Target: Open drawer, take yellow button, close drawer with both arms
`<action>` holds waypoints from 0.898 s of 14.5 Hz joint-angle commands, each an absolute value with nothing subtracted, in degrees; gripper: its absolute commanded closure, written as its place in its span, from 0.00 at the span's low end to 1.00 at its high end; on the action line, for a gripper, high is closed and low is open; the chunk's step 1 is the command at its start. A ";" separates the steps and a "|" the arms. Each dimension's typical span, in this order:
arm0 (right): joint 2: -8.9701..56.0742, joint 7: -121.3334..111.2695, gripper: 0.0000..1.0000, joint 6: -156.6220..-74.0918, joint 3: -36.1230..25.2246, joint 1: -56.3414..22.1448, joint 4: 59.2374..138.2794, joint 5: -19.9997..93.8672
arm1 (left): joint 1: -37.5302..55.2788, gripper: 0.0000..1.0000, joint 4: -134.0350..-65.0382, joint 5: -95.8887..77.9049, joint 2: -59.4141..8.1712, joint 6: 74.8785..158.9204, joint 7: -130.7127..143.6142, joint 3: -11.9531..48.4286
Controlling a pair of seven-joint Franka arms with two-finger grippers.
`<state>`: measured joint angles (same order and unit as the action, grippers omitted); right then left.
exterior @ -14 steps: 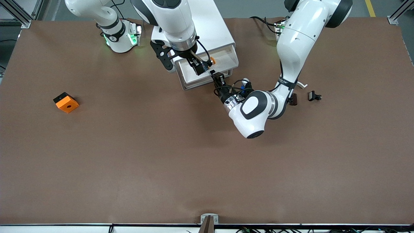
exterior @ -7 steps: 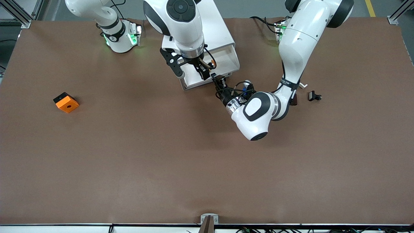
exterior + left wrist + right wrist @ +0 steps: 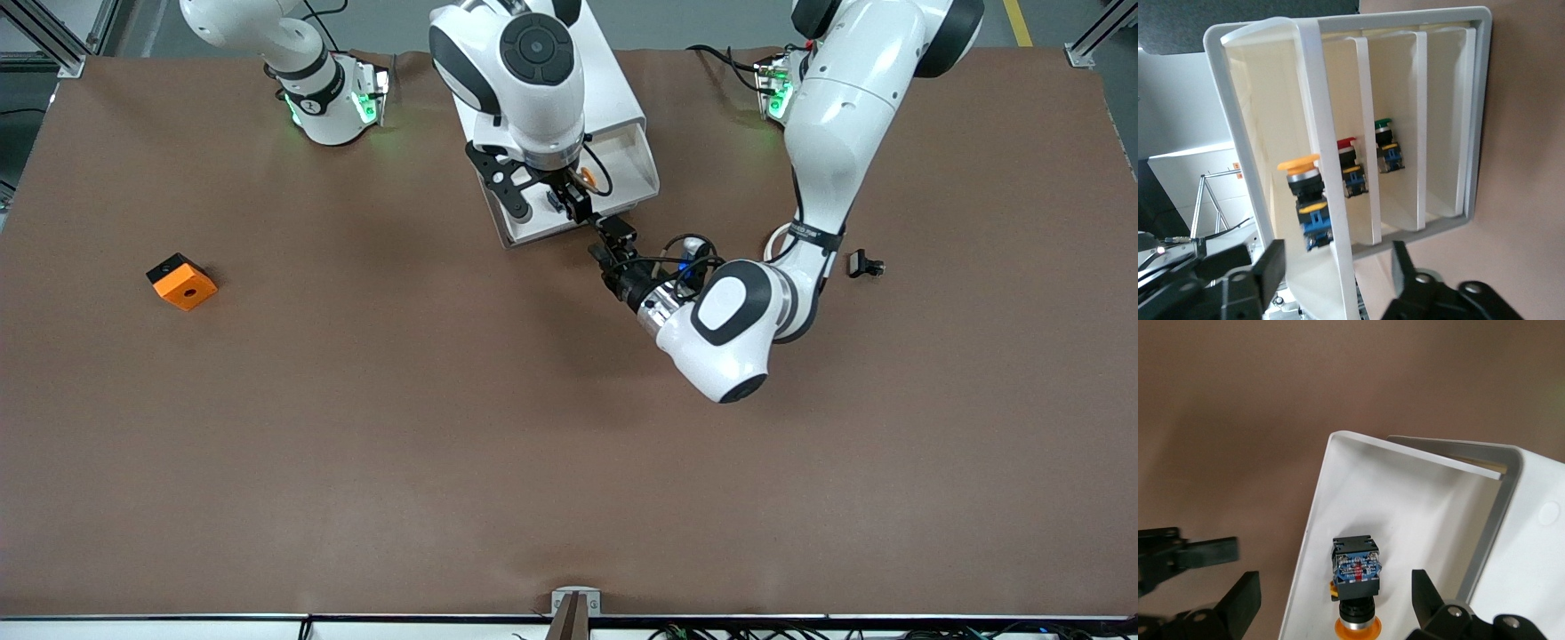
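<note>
Left hand (image 3: 615, 236) has released the drawer (image 3: 533, 233) (fingers apart); right hand (image 3: 569, 200) spread around button (image 3: 1355, 568).

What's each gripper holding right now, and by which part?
Nothing. The left gripper has its fingers spread at the open drawer front, gripping nothing. The right gripper is open over the drawer, fingers either side of the button, not touching it.

The drawer (image 3: 569, 209), uppermost of the white cabinet's (image 3: 613, 98) thin cream-fronted drawers, is standing pulled out of the cabinet toward the front camera, its white tray open to view. The button (image 3: 1355, 587), a small push-button with a yellow-orange round cap on a dark blue-black body, is lying on its side on the drawer's floor, near the cream front panel (image 3: 1331, 193) and still inside the tray.
</note>
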<state>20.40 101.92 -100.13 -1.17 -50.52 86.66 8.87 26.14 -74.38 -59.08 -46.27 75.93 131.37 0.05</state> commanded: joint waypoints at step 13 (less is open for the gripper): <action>23.99 102.83 0.00 -101.15 -1.23 -54.14 87.80 7.47 | 23.12 0.00 -69.61 -53.45 -41.13 74.88 106.37 -18.36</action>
